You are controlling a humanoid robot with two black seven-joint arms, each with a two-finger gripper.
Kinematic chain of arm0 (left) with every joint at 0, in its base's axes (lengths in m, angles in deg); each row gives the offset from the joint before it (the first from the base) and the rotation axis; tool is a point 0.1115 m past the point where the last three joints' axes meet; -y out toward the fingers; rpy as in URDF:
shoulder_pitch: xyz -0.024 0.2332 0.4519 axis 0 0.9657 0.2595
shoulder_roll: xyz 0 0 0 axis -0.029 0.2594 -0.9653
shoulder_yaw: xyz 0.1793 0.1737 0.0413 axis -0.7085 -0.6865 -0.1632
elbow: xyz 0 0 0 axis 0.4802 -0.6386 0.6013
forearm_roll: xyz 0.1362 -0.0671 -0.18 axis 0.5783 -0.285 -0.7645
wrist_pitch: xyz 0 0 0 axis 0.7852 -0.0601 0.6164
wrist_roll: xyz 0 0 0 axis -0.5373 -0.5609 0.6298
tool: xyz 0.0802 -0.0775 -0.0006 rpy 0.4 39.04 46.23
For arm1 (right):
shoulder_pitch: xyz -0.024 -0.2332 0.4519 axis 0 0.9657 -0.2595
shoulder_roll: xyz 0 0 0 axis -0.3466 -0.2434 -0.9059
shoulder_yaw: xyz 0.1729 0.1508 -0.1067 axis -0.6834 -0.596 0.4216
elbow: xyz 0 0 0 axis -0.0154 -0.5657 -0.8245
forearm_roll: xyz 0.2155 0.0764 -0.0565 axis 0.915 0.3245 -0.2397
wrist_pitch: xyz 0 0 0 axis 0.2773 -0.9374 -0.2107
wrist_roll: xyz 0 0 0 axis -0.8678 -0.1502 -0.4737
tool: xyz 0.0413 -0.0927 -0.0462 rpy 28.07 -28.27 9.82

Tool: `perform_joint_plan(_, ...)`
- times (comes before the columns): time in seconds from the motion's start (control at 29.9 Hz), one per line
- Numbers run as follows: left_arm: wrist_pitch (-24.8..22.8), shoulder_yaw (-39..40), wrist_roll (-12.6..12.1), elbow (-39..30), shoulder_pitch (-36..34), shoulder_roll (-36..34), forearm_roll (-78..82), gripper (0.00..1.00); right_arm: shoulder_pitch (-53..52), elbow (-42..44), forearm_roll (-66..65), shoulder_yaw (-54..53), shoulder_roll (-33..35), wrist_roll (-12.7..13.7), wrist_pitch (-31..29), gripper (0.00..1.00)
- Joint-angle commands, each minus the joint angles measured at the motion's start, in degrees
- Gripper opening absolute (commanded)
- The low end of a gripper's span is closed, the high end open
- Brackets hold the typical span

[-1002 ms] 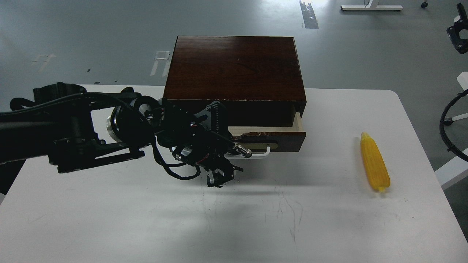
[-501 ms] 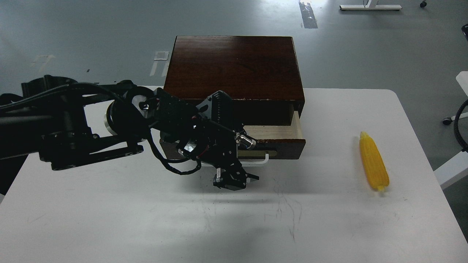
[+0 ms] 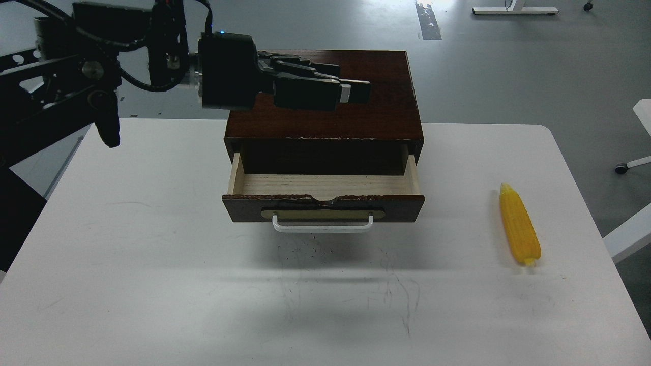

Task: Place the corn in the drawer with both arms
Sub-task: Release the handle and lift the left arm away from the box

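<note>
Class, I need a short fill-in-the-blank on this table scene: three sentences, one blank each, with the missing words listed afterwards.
1. The drawer of the brown box is pulled ____.
2. The corn lies on the white ____, to the right of the box.
3. The left hand hangs above the box and holds ____.

Missing words: open; table; nothing

White table [image 3: 152,284] on grey floor [image 3: 508,66] with tape marks.
</note>
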Motion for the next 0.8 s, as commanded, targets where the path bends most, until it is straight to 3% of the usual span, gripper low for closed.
perform_joint_plan(0.0, 0.0, 0.1, 0.5, 7.4, 1.3, -1.4, -12.8, 0.98, -1.0, -4.9, -14.5, 3.7, 4.2, 0.2, 0.0, 1.00)
perform_joint_plan(0.07, 0.0, 0.1, 0.6, 13.8, 2.3, -1.6, -23.9, 0.98, -3.1, -6.6, -22.9, 3.8, 5.0, 0.2, 0.0, 1.00)
perform_joint_plan(0.27, 0.0, -0.1, 0.2, 29.0, 5.3, -0.6, -57.2, 0.98, -5.7, -7.6, -29.4, 5.6, 5.0, 0.4, 0.8, 1.00)
perform_joint_plan(0.5, 0.0, 0.1, -0.1, 36.6, 10.6, 1.3, -76.0, 0.98, -6.0, -18.2, -42.9, 13.0, 5.1, 0.6, 8.6, 1.00)
perform_joint_plan(0.57, 0.0, 0.1, -0.2, 37.1, 11.9, 1.3, -79.9, 0.98, -6.1, -21.6, -47.7, 15.9, 5.2, 2.3, 11.0, 1.00)
perform_joint_plan(0.67, 0.0, 0.2, -0.2, 37.0, 13.2, 1.3, -81.7, 0.98, -5.7, -24.9, -53.1, 18.6, 5.3, 7.3, 14.7, 1.00)
perform_joint_plan(0.77, 0.0, 0.2, -0.2, 37.0, 13.4, 1.4, -81.7, 0.98, -5.3, -25.1, -53.6, 19.4, 4.8, 8.5, 16.0, 1.00)
